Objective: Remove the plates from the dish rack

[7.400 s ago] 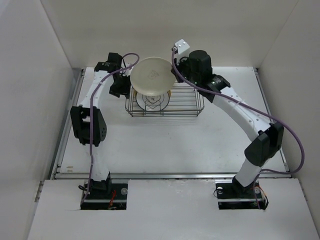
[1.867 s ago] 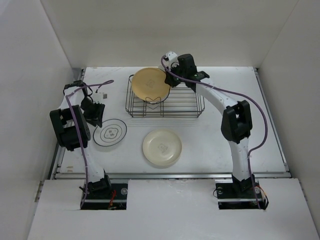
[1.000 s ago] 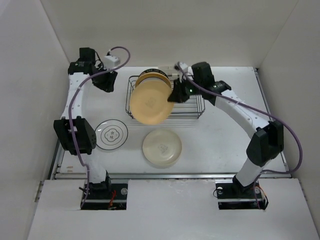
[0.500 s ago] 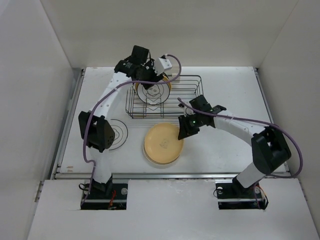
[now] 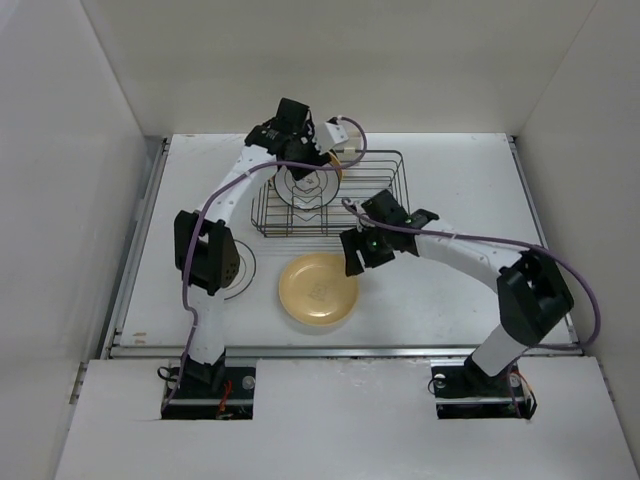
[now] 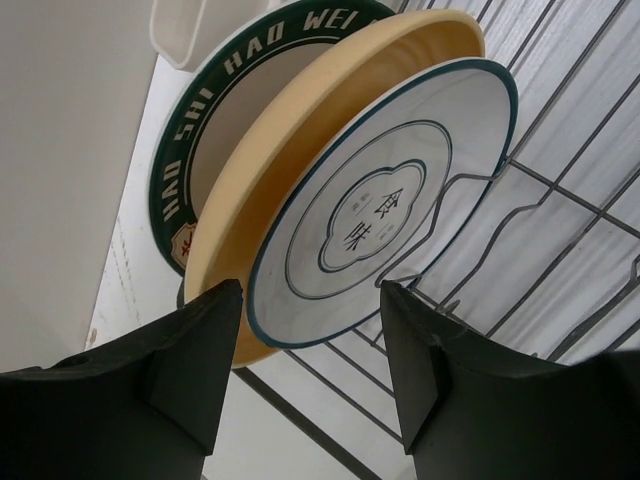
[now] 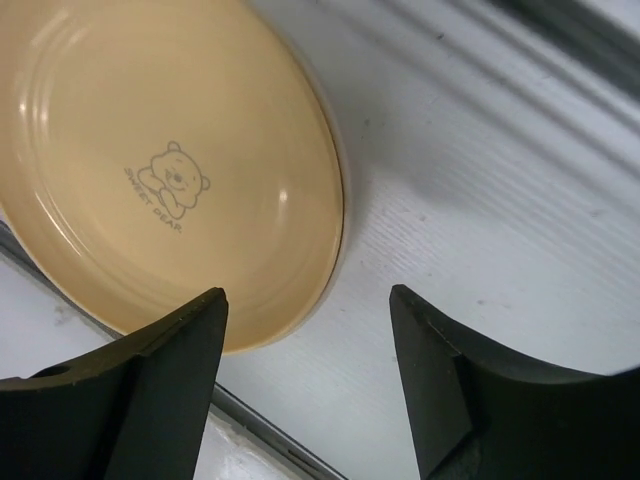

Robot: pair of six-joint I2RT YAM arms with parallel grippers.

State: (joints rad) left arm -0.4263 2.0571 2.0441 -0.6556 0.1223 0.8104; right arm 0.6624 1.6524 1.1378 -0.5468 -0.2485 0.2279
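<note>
Facing the front plate (image 6: pixel 385 190) in the rack (image 5: pixel 378 196), left gripper (image 6: pixel 310 300), jaws apart, should seat deep before closing; right gripper (image 7: pixel 308 300) hangs spread, empty.

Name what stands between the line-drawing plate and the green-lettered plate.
A yellow-orange plate, on edge between the line-drawing plate and green-lettered plate; the left wrist view shows it.

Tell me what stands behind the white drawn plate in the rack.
A yellow plate stands right behind the white plate, then a green-rimmed plate. Most of both faces is covered; anything further back cannot be seen.
</note>
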